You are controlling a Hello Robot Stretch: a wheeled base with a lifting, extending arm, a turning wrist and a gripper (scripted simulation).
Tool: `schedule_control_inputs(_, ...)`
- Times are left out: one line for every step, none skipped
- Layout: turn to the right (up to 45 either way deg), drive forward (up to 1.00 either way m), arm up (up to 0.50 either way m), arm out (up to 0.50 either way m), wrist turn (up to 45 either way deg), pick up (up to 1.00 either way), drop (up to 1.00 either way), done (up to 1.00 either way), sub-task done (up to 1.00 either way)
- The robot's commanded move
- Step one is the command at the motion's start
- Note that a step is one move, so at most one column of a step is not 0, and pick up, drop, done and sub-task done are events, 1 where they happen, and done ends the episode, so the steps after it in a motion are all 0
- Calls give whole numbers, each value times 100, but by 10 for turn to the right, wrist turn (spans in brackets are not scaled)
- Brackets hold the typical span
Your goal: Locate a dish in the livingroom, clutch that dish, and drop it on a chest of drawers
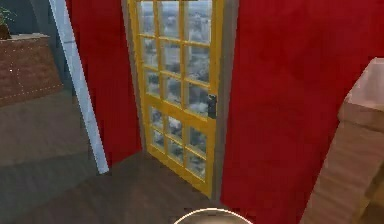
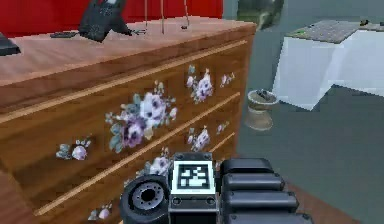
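Side-on to the chest of drawers point(image 2: 130, 100).
The gripper point(image 2: 150, 200) sits low, with the chest's front just beyond it and its top above. The gripper's far end is cut off, so its grip and load cannot be told. A pale curved rim point(image 1: 205, 214) at the forward view's bottom edge is part of the robot itself.

We take this for a room in a home, as a simulator renders it. In the forward view, a yellow door point(image 1: 178, 85) of many small glass panes is set in a red wall point(image 1: 290, 90) above a dark plank floor point(image 1: 130, 195). In the arm side view, a wooden chest of drawers point(image 2: 130, 100), painted with flowers, bears a desk phone point(image 2: 103, 18). Beyond it, a white-draped table point(image 2: 325, 65) stands on grey floor.
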Motion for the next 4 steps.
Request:
schedule_control_inputs(-390,0,0,0,0,0,0,0,0)
schedule_control_inputs(0,100,0,0,0,0,0,0,0)
schedule_control_inputs(0,100,0,0,0,0,0,0,0)
schedule_control_inputs(-30,0,0,0,0,0,0,0,0)
